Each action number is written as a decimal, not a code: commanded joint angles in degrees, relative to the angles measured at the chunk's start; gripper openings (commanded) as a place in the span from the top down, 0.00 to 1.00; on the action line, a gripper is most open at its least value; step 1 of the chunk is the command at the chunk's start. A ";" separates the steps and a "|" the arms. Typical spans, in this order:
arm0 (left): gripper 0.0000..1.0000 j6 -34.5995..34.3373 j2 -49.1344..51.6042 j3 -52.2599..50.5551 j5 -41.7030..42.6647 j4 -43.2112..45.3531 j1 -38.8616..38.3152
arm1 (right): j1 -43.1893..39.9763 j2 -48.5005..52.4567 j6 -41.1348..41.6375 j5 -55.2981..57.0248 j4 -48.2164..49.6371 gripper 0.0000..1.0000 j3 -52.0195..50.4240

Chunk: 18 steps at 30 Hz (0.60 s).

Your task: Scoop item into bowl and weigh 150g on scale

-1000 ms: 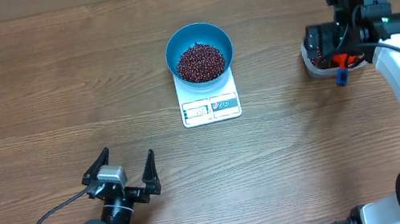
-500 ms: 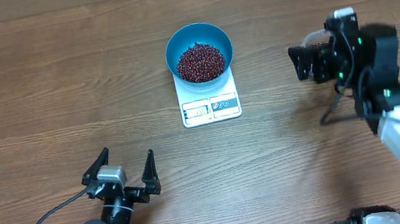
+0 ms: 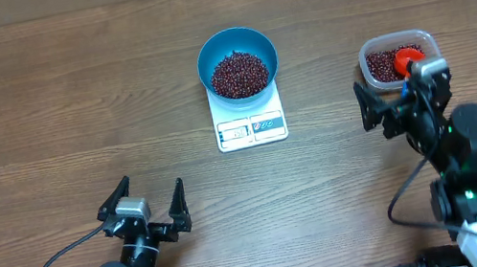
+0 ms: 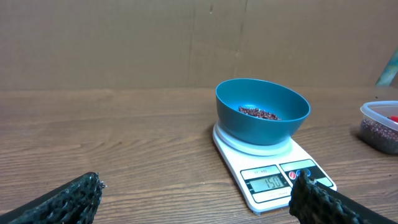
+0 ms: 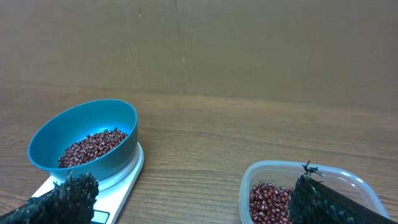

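Judged: beans (image 3: pixel 239 73) loose, glossy, spill-prone; bowl (image 3: pixel 233 39) on scale (image 3: pixel 251 129), 12 o'clock, probably light, stiff, so grip its rim. Spread and empty: left claw (image 3: pixel 151 181), right claw (image 5: pixel 189 186).

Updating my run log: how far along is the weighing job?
Done: the beans sit in the blue bowl on the scale, whose display reads 150. In hand: nothing; the left gripper and right gripper are open and empty. Left: apparently nothing.

Wooden table (image 3: pixel 40 108), scale (image 3: pixel 251 128) (white), clear tub (image 3: pixel 427 37)
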 commanded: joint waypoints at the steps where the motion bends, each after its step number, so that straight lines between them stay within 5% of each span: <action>1: 0.01 1.29 -0.52 -0.20 -0.20 -0.09 0.33 | 0.15 -5.33 0.20 1.25 1.01 0.00 -3.34; 18: 0.00 1.29 -0.52 -0.20 -0.20 -0.11 0.33 | 0.24 -30.36 4.63 5.38 14.08 0.00 -23.23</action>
